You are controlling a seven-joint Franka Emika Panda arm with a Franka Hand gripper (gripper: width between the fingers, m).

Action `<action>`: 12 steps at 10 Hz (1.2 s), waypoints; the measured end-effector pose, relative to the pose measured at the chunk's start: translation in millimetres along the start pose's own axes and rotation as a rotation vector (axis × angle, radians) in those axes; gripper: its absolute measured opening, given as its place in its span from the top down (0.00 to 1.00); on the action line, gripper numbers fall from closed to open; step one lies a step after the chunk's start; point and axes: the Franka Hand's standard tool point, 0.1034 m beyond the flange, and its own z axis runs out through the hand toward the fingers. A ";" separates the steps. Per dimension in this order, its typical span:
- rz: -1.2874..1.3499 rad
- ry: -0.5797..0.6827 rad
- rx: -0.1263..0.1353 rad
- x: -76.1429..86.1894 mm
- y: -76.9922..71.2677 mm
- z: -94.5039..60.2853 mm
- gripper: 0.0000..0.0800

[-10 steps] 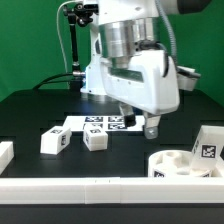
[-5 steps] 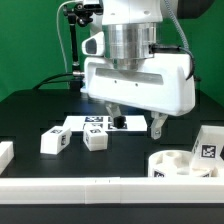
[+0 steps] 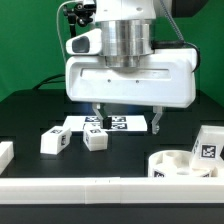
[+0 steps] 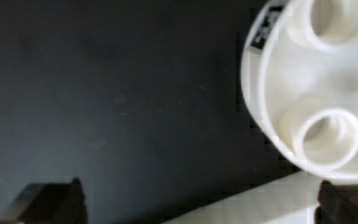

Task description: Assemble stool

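Pincer (image 3: 127,120) hung low over the table (image 3: 30,115) with its two fingers (image 3: 157,123) spread wide and nothing between them. I read that as a hand set for a grab, not one carrying a part.

The seat disc (image 3: 183,163) lay flat on the table with its sockets facing up. It sat to the exterior view's right of the pincer and nearer that camera. In the wrist view the seat disc (image 4: 309,70) filled the side by one fingertip (image 4: 348,195), with a socket (image 4: 329,136) just short of it. Bare table lay under the middle of the gap. So the pincer stood beside the seat, not around its rim, and I judged it would have to shift toward the disc before closing.

The first leg (image 3: 55,141) and the second leg (image 3: 95,140) lay on the exterior view's left of the pincer, well apart from the seat. What looked like the third leg (image 3: 208,146) sat on the far side of the disc from the pincer. That leg already stood in a socket, so I took the assembly as barely begun.

The marker board (image 3: 108,124) lay just behind the fingers.
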 end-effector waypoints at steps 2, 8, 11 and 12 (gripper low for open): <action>-0.283 0.034 -0.042 3.2 2.0 0.4 0.19; -0.420 0.036 -0.048 -5.1 53.7 8.5 0.19; -0.454 0.037 -0.057 -16.7 64.9 17.1 0.19; -0.446 0.012 -0.059 -34.0 70.4 24.3 0.19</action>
